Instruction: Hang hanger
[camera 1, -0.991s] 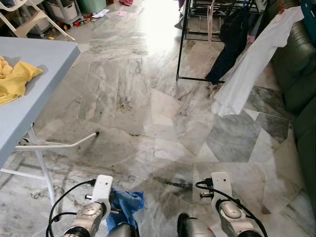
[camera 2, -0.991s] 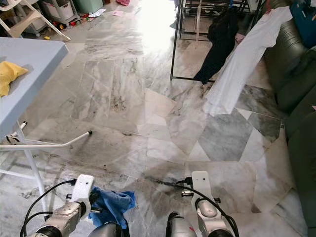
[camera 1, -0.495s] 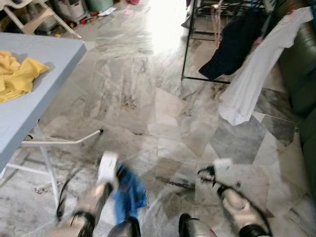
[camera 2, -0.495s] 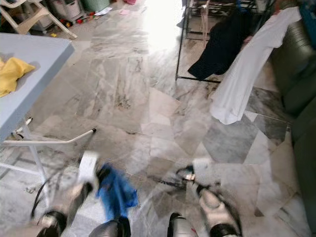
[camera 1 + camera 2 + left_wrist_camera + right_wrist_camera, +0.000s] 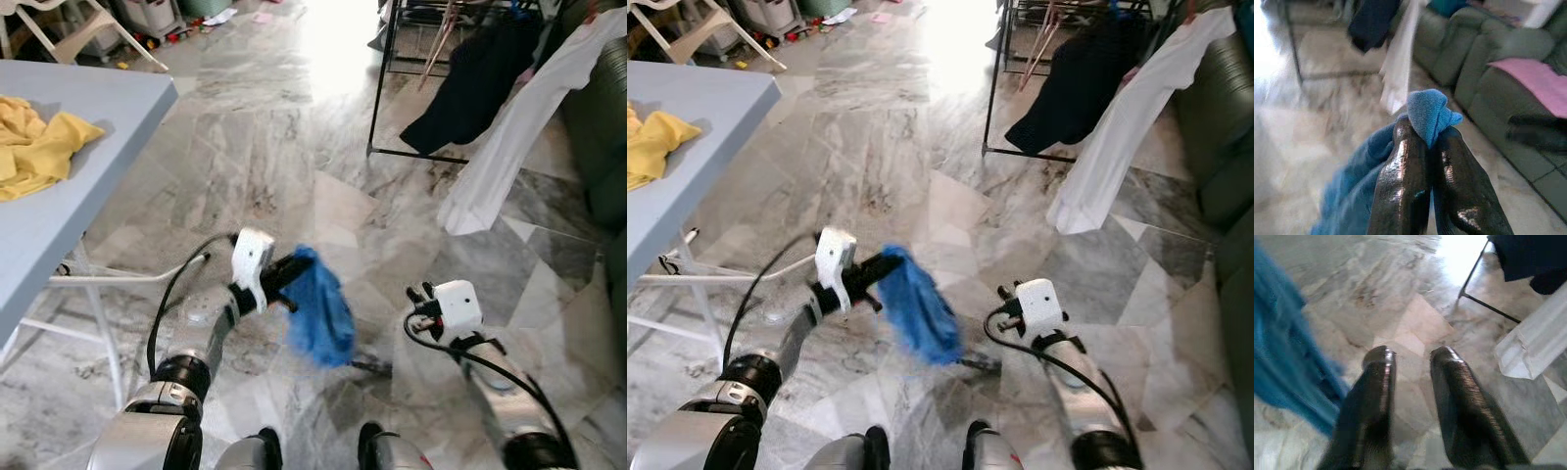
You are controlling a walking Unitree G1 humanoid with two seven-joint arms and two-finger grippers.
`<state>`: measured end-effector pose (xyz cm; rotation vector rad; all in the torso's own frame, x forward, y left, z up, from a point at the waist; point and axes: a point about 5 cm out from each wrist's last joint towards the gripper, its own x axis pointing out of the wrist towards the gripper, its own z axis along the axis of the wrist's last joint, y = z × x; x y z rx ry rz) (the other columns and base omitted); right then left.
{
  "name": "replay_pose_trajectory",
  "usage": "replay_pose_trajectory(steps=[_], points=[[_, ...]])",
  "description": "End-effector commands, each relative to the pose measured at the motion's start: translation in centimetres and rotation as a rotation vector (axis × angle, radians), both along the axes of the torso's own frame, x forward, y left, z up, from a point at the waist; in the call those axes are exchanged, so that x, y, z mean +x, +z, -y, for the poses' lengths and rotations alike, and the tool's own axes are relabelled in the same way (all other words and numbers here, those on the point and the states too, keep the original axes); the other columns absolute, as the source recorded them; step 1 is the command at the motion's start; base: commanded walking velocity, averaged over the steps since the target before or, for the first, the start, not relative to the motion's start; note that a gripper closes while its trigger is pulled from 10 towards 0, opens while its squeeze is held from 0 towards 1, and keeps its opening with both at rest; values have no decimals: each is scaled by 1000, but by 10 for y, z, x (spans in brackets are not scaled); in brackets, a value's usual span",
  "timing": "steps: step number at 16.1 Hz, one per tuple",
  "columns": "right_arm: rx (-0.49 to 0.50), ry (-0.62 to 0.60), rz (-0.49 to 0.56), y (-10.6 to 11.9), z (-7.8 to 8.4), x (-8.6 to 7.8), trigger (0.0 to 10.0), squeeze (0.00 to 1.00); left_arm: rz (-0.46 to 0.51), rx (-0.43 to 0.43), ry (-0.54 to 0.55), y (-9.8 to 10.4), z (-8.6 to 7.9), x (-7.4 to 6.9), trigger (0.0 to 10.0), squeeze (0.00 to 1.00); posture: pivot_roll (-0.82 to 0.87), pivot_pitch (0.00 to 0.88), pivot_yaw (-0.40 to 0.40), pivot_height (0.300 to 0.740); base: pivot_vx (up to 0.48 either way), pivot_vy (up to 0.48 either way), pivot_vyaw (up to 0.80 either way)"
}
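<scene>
The left gripper [image 5: 1427, 142] is pinching a blue cloth [image 5: 318, 305] above the floor [image 5: 245, 147], fingers closed on it. The right gripper [image 5: 1408, 360] is hovering empty, fingers slightly parted. The rack [image 5: 377, 88] is standing well ahead; hanging is not yet done, and pink hangers are discernible on it.

Yellow cloth [image 5: 34, 147] lies on grey table [image 5: 88, 166]; green sofa [image 5: 1484, 63] nearby.
</scene>
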<state>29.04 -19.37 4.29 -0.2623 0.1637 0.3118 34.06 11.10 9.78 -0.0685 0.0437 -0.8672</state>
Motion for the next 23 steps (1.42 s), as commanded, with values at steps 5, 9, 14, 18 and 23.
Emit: replay_pose_trajectory(steps=[5, 9, 14, 18, 23], points=[[-21, 95, -77, -6, 3, -12, 10000, 1000, 202, -10, -61, 43, 7, 12, 10000, 0, -155, 225, 78, 740, 0, 0, 0], [-6, 210, -128, -7, -10, -19, 10000, 1000, 219, -6, -140, 43, 17, 4, 10000, 0, -158, 227, 79, 740, 0, 0, 0], [1, 249, -136, -1, -19, -13, 10000, 1000, 246, -58, -195, 56, 26, 1, 10000, 0, -152, 228, 76, 740, 0, 0, 0], [-5, 293, -146, -1, -34, -5, 10000, 1000, 267, -94, -251, 68, 34, -3, 10000, 0, -146, 230, 79, 740, 0, 0, 0], [-89, 276, -100, 10, -38, 16, 157, 0, 263, -134, -289, 78, 37, -8, 10000, 0, -144, 230, 81, 740, 0, 0, 0]])
